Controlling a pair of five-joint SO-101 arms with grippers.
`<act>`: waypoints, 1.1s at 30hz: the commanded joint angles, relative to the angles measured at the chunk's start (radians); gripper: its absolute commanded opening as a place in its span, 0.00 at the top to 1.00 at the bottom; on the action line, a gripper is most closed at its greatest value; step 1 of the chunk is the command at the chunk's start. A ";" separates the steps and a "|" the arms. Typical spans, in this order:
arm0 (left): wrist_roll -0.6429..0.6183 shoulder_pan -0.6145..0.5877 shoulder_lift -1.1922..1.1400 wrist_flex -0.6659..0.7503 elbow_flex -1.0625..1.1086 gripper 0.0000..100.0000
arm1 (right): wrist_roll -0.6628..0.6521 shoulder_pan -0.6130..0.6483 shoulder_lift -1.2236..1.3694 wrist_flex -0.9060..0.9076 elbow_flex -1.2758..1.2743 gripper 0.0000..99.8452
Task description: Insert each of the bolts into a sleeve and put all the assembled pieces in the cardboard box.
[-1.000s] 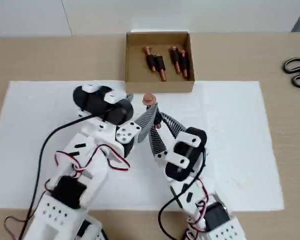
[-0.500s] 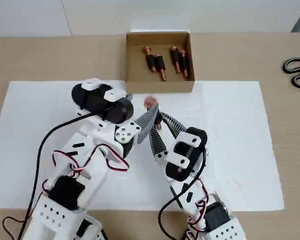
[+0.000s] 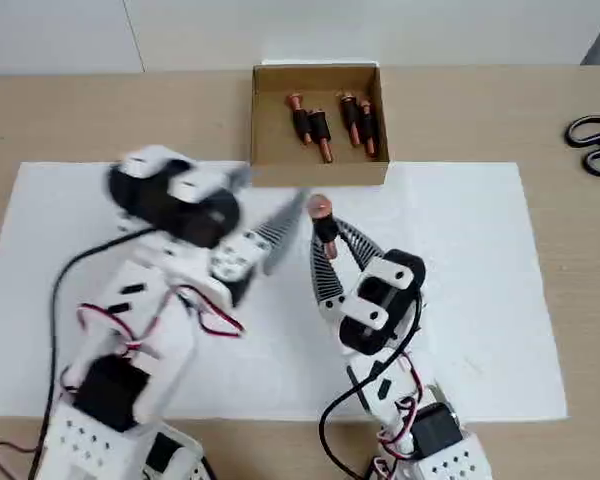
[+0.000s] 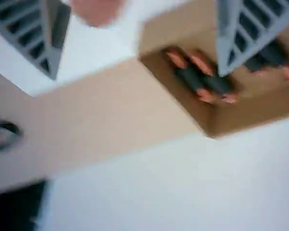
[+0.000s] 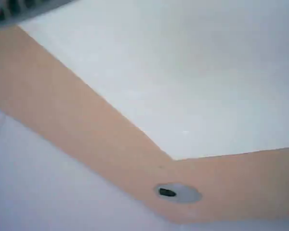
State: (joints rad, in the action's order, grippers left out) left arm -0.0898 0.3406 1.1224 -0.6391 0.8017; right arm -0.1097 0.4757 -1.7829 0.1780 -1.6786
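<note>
Held piece [image 3: 325,226]: a copper-coloured bolt seated in a black sleeve, standing roughly upright with the bolt head on top. It is over the white sheet, just outside the near wall of the cardboard box.
Right tool [image 3: 327,234]: its two striped fingers are closed in on the black sleeve from either side, gripping the held piece at their tips.
Left tool [image 4: 135,72]: wide open and holding nothing. It sits just beside the held piece, apart from it, on the side away from the right arm. In the left wrist view its fingers are spread, with a corner of the box between them.
Cardboard box [image 3: 320,176]: open-topped, on the worktop at the far edge of the sheet.
Boxed pieces [image 3: 322,132]: four bolt-and-sleeve pieces lying flat on the box floor, two to each side, lengthwise front to back.
White sheet [image 3: 480,260]: spread flat under both arms.
Worktop [image 3: 100,110]: light wood, showing around the sheet.
Scissors [image 3: 595,140]: black-handled, at the worktop's edge on the right arm's side, well apart from the box.
</note>
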 commanded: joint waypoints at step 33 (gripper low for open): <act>-0.123 -0.345 0.486 0.072 0.575 0.99 | 0.002 -0.289 0.852 0.101 0.706 1.00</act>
State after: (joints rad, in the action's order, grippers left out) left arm -0.1573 0.0046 1.5965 -0.5762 1.3755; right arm -0.1097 0.1949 -1.1584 0.4066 -1.1247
